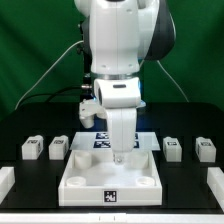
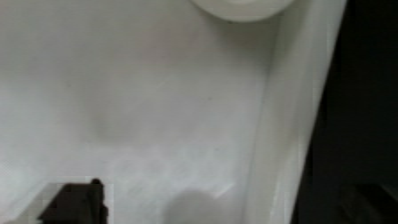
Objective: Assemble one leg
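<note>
- Nearest the exterior camera, a large white square part [image 1: 82,186] with round recesses is seen lying flat on the black table [image 1: 30,176].
- Low over its far edge the claw [image 1: 120,156] is held. 2 dark fingers are shown wide apart in the wrist view, so the claw is open.
- 4 legs [image 1: 58,148] are set on the table, 2 at each side of the part, apart from the claw.
- Each leg is judged light, stiff and smooth, and a grip across 2 flat opposite sides is advised.
</note>
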Controlling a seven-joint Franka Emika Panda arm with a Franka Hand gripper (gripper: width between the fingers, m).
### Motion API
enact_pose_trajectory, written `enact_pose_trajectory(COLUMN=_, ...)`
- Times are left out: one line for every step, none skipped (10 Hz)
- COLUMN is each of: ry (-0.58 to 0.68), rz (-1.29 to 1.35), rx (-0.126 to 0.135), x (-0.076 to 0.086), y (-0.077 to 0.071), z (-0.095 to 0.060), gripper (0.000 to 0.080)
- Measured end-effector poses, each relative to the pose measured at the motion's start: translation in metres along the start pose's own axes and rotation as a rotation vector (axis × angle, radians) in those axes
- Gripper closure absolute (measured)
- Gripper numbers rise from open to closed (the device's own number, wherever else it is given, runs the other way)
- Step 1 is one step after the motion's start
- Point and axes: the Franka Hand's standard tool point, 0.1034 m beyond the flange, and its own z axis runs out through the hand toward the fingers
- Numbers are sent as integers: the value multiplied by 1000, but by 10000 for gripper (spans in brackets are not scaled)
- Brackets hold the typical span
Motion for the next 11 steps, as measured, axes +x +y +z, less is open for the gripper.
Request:
enact_pose_trajectory(ry=3, rz=11, rx=1, x=0, y=-2, z=5, gripper=150)
enact_pose_trajectory(ry=3, rz=16, rx=6, x=-2, y=-5, z=8, gripper=150)
enact_pose_trajectory(ry=3, rz=24, rx=9, x=-5, y=-6, z=9, gripper=150)
enact_pose_trajectory(ry=4, rz=24, rx=10, x=-5, y=-6, z=9, gripper=150)
enact_pose_trajectory(ry=4, rz=25, rx=10, x=-5, y=-6, z=10, gripper=161)
enact_pose_trajectory(ry=4, rz=25, rx=11, x=-5, y=-7, z=10, gripper=324)
enact_pose_trajectory(ry=4, rz=25, rx=11, x=-5, y=-7, z=10, gripper=324)
enact_pose_trajectory(ry=4, rz=25, rx=12, x=-5, y=-7, z=10, gripper=506)
enact_pose_trajectory(ry=4, rz=25, rx=12, x=-5, y=-7, z=10, gripper=642)
enact_pose_trajectory(ry=4, rz=26, rx=8, x=-5, y=-6, z=10, gripper=642)
enact_pose_trajectory(ry=4, rz=26, rx=4, x=-5, y=-5, z=9, gripper=739)
